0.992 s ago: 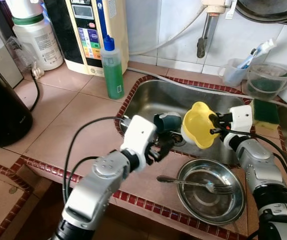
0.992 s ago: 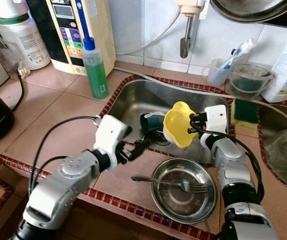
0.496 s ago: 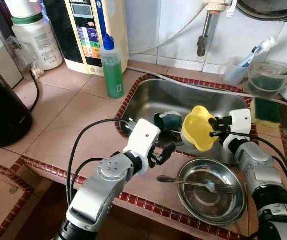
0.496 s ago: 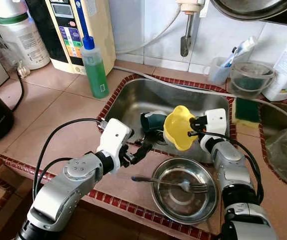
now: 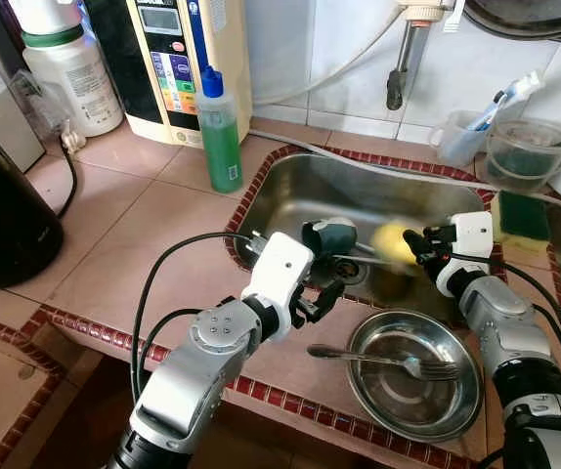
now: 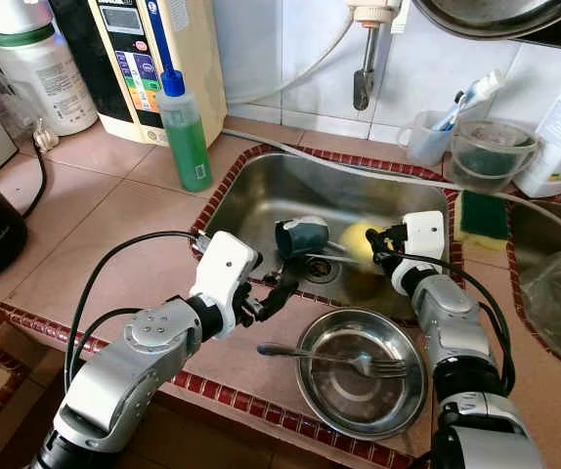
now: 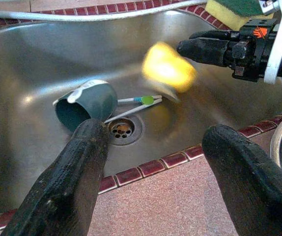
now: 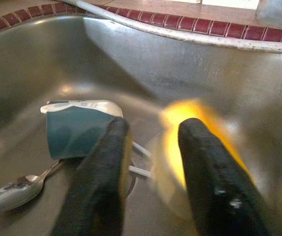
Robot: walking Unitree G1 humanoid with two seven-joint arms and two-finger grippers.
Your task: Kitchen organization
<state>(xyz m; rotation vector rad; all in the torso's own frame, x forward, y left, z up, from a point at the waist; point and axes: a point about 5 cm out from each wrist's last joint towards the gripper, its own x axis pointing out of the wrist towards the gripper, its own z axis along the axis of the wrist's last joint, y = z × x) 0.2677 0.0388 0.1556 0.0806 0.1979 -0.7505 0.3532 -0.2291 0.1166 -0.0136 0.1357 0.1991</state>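
The shiny steel sink (image 5: 295, 186) is set into a tan tiled counter (image 5: 153, 234) with a dark red edge. A blurry yellow plastic cup (image 5: 390, 244) is in the air over the sink, just in front of the right gripper (image 5: 413, 244). That gripper's two black fingers (image 8: 207, 184) are apart, and they hold nothing. You cannot tell if they touch the cup.

A dark teal cup (image 5: 327, 236) lies on its side in the sink, by the drain (image 7: 122, 129). A metal spoon (image 8: 15, 191) lies beside it.

The left gripper (image 5: 322, 298) is at the front edge of the sink. Its fingers (image 7: 70, 184) are wide apart and hold nothing.

A round metal plate (image 5: 461, 410) sits on the counter in front of the sink, with a metal fork (image 5: 378, 360) lying across it. A green soap bottle (image 5: 219, 132) with a blue cap stands on the counter to the left of the sink.
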